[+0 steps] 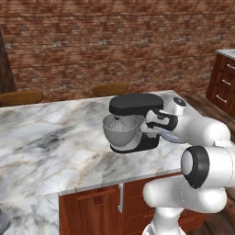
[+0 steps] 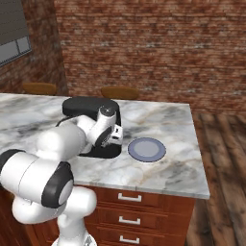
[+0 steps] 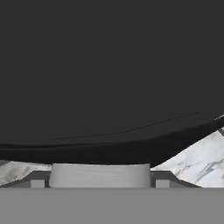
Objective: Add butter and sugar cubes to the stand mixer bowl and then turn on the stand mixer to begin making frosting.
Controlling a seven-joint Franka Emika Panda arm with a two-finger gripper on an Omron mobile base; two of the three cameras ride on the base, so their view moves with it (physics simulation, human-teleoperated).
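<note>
End effector at squat black stand mixer side, fingers straddling its round grey knob; marble desk.

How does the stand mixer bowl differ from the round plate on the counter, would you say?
The stand mixer bowl is deep with tall curved walls, while the plate is flat and shallow. The bowl is plain grey metal; the plate is grey-blue with a darker rim. The bowl sits in the black stand mixer under its head; the plate lies on the bare marble counter beside the mixer. Both are round.
</note>
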